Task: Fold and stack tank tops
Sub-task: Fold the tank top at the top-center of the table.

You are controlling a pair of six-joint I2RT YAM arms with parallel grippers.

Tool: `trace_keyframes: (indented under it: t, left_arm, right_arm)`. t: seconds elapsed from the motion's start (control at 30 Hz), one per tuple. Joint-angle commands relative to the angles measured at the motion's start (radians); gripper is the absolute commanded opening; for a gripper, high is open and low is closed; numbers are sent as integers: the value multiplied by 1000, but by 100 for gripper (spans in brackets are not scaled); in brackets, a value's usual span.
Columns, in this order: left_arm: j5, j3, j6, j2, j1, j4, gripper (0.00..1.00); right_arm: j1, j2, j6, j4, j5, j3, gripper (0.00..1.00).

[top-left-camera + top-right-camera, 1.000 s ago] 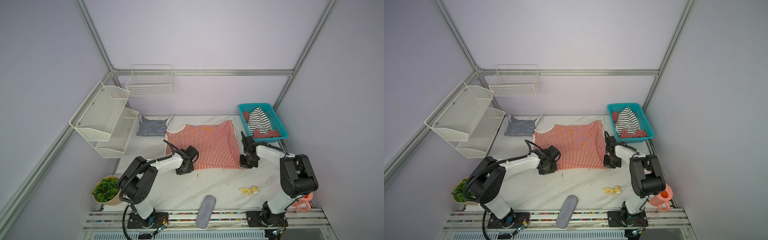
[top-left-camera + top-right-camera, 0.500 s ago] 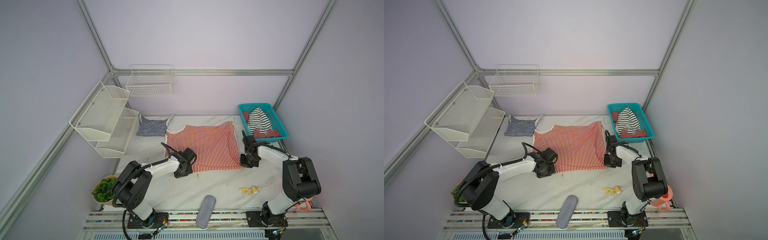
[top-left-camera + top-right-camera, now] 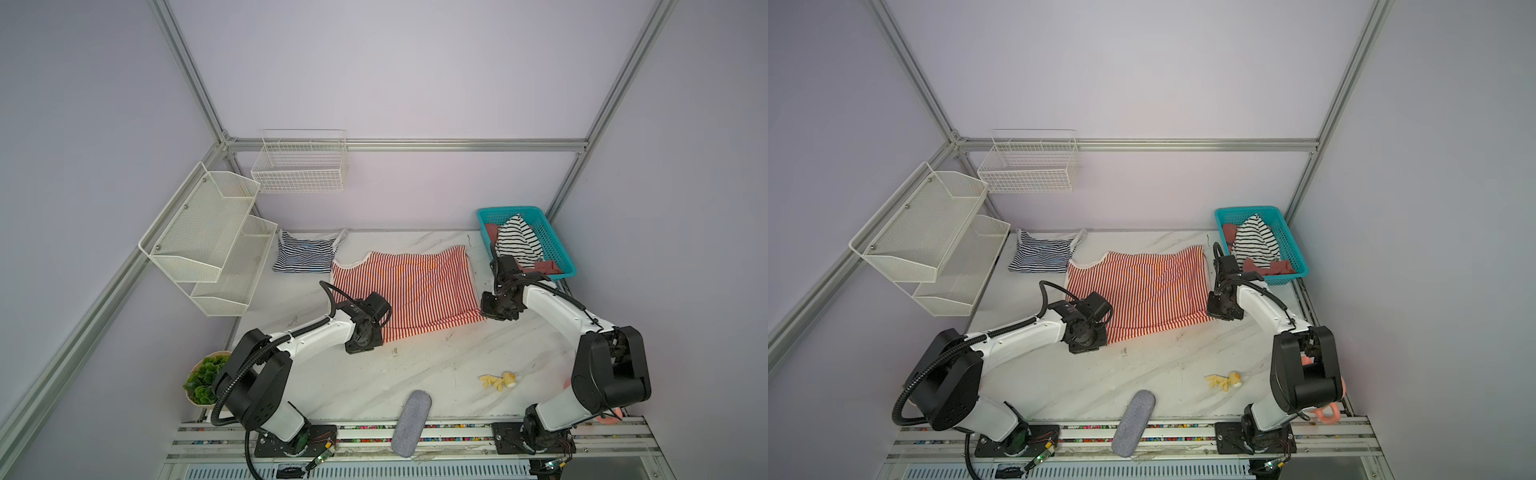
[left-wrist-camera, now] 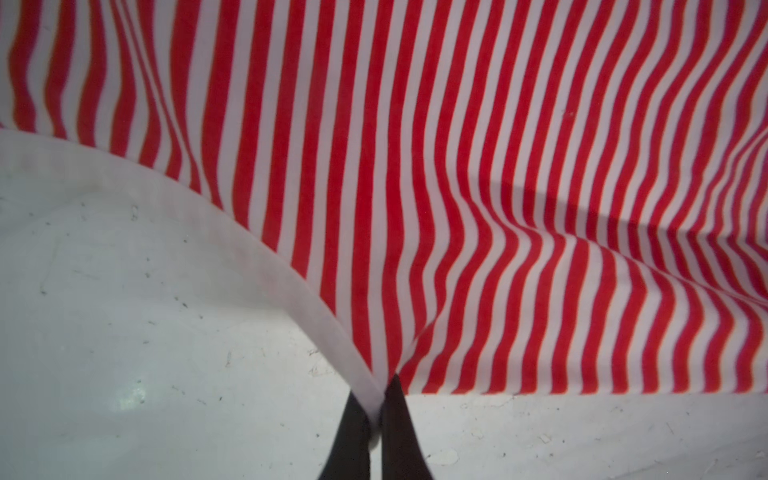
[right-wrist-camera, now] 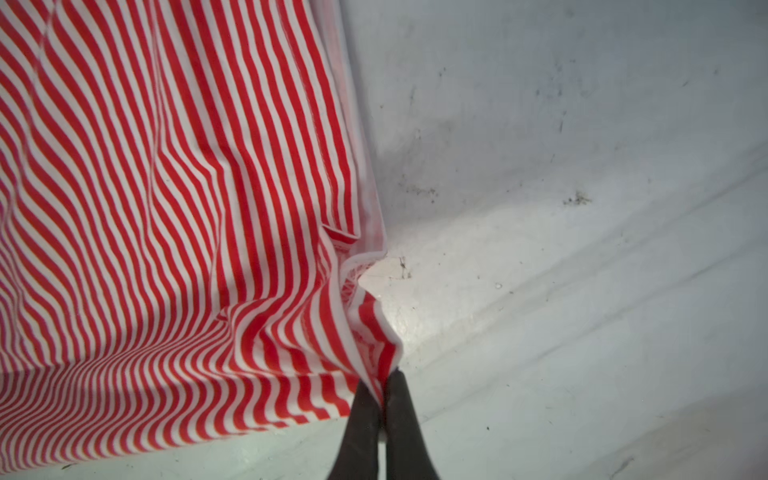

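The red-and-white tank top (image 3: 409, 284) (image 3: 1142, 291) lies spread on the marble table (image 3: 415, 365), with pale trim at its far left corner. My left gripper (image 4: 380, 399) (image 3: 368, 330) is shut on its near left corner, pinching the pale armhole trim. At the near right corner, my right gripper (image 5: 384, 386) (image 3: 498, 309) is shut on a bunched fold of the fabric. Both corners sit low over the table. The navy-and-white tank top (image 3: 305, 257) (image 3: 1040, 257) lies folded at the back left, clear of both grippers.
A teal basket (image 3: 509, 209) at the back right holds a black-and-white striped garment (image 3: 517, 241) and reddish cloth. A grey felt case (image 3: 411, 424) overhangs the front edge. A yellow toy (image 3: 498, 380) lies front right. White shelves (image 3: 208, 237) and a plant (image 3: 203, 376) stand left.
The left jaws have closed on the shirt's near left corner and the left arm has lowered. The right gripper has kept its grip and moved back, taking the near right corner with it.
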Motion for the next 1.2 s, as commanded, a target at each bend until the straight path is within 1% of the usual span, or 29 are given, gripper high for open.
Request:
trace_keyframes:
  t: [0.0,0.3,0.4,0.83,1.0,1.17]
  left_arm:
    - [-49,131,77,27,25,-73,0]
    - [-67,291,199,123,90,-134,0]
    - [-66,344,235,166,98,-150,0]
    - [-65,532,345,315,149,-211,0]
    - [-61,605,378,364,152,-235,0]
    - [-57,646,399,411,163,-247,0]
  right_arm:
    - [-10,50,-25,-38,24,49,0]
    - [-10,171,-62,-37,32,155,0]
    - [-9,197,-68,-38,36,185,0]
    - [-35,317,-101,-50,42,289,0]
    - [-49,331,-107,-59,48,312,0]
    - [-66,351,-117,-65,48,338,0]
